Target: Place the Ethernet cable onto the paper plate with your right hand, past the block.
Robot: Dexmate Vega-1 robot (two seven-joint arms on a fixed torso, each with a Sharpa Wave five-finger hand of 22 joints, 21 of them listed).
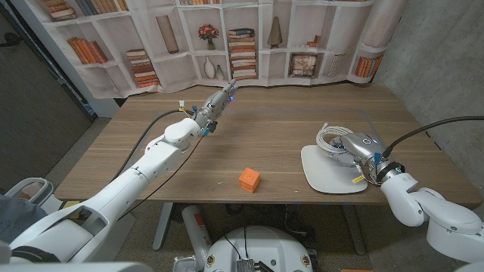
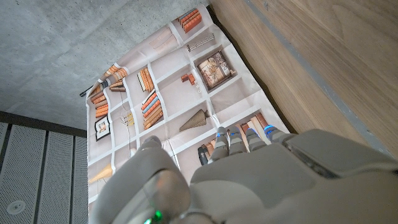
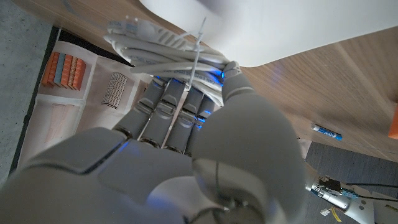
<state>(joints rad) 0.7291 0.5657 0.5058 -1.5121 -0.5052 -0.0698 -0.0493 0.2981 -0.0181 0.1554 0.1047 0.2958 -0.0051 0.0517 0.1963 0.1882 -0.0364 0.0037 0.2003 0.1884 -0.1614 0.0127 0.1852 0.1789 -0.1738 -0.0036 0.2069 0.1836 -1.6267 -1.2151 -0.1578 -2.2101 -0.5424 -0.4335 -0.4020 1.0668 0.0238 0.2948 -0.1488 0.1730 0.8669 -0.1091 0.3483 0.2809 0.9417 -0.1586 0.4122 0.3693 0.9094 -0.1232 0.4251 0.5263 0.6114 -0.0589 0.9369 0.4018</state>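
Right robot hand (image 1: pixel 363 147): coiled white Ethernet cable (image 1: pixel 331 137) is gripped over paper plate (image 1: pixel 321 178) | left robot hand (image 1: pixel 215 106): raised, fingers extended, nothing held | orange block (image 1: pixel 249 180): left of plate on table (image 1: pixel 151 151)

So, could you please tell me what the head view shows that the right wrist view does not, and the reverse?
Head view alone: the left hand raised over the far side, holding nothing. Right wrist view alone: a close look at the fingers curled around the coiled Ethernet cable, and a white tie binding the coil. Both: the orange block near the table's front edge, and the right hand gripping the cable at the far edge of the paper plate.
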